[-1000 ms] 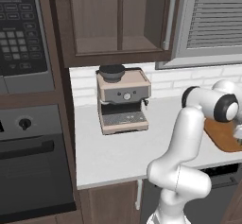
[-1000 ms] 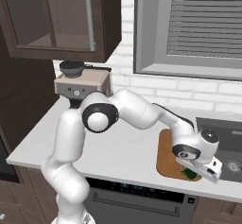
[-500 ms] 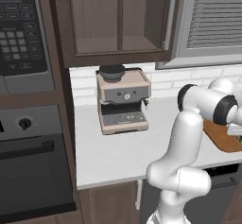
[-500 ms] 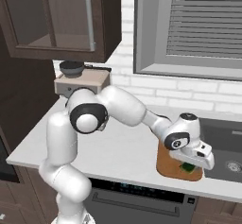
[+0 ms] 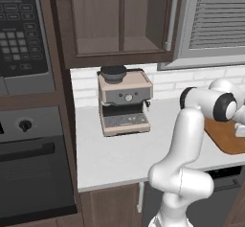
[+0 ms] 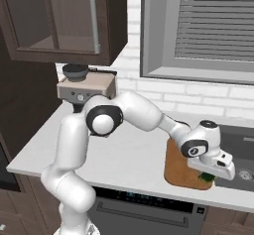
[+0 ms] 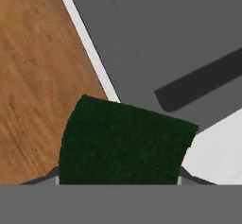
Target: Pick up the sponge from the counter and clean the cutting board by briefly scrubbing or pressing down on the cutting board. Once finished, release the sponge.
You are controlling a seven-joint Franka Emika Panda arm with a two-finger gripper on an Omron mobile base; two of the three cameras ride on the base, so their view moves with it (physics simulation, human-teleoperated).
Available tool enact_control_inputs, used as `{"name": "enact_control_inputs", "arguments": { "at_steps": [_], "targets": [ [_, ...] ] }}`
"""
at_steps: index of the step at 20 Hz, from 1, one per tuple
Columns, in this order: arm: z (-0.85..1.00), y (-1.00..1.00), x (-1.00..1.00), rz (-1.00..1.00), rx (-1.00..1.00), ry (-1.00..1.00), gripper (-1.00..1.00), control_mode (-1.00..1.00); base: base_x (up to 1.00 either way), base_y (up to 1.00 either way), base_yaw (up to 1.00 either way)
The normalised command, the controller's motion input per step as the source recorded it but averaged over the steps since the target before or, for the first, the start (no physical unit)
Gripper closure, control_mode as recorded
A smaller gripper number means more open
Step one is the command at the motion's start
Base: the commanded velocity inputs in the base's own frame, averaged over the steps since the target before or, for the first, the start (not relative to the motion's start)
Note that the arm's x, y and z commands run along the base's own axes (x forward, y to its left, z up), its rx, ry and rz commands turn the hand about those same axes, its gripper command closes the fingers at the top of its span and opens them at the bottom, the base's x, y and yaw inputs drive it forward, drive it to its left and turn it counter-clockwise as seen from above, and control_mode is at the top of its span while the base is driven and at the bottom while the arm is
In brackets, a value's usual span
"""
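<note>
Your gripper (image 6: 211, 175) is clamped on the sponge (image 7: 124, 142); in the hand view the dark green block sits squarely between the two finger tips, whose grey pads press its two sides; beneath it the block overlaps the edge of the cutting board (image 7: 38, 81), a thin strip of pale counter (image 7: 90, 53) and the grey sink basin (image 7: 160, 38) beyond that strip. From the right base view you can see the hand low over the board's near right corner, a sliver of green showing just under it, right beside the dark sink (image 6: 240, 152); whether the sponge actually touches the wood cannot be told from here. The reddish-brown board lies flat on the light counter, its right edge close along the sink; in the left base view it shows at the far right, partly behind the arm's wrist. Further back on the counter, well apart from the board, stands the coffee machine (image 5: 124, 101) against the white tiled wall, under the dark wall cabinet (image 5: 119, 20); the window blinds (image 6: 218, 26) hang above the sink.
</note>
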Motion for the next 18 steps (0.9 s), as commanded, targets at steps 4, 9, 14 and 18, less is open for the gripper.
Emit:
{"name": "enact_control_inputs", "arguments": {
  "at_steps": [4, 9, 14, 18],
  "targets": [
    [-0.49, -0.29, 0.00, 0.00, 0.02, 0.00, 1.00, -1.00, 0.00, 0.00, 0.00],
    [-1.00, 0.22, 0.00, 0.00, 0.00, 0.00, 1.00, -1.00, 0.00, 0.00, 0.00],
    [-1.00, 0.85, -0.26, -0.01, -0.01, -0.02, 1.00, -1.00, 0.00, 0.00, 0.00],
    [-0.90, 0.96, -0.44, -0.05, -0.01, -0.10, 1.00, -1.00, 0.00, 0.00, 0.00]
  ]
}}
